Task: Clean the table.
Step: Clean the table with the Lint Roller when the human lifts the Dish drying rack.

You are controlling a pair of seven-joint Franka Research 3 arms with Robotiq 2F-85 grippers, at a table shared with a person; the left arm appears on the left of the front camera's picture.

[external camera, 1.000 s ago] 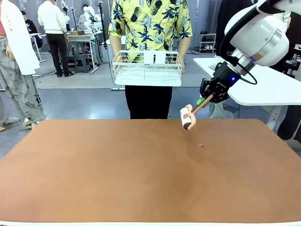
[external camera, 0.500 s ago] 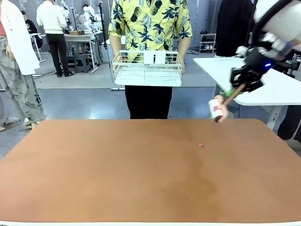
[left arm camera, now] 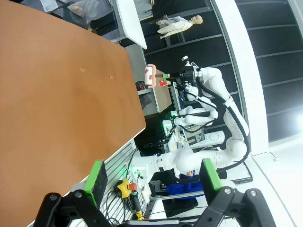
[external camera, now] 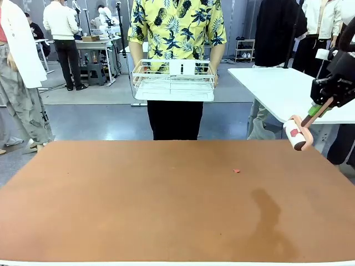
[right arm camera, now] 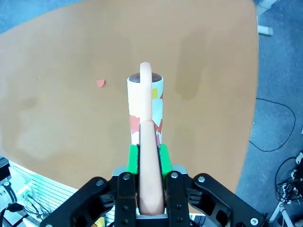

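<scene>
Scrap (external camera: 237,171), small and red, lies on the bench (external camera: 122,210) right of centre. A person holds a rack (external camera: 173,81) beyond the far edge. Right end effector (external camera: 320,107) clenched on a lint roller (external camera: 297,135), aloft near the far right corner. Left end effector (left arm camera: 153,176) spread wide, empty, beyond the bench edge.

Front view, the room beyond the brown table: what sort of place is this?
Most likely a robotics lab or test workshop: a white robot arm holds a lint roller by the table, a person stands with a wire basket, and a workbench stands behind.
</scene>
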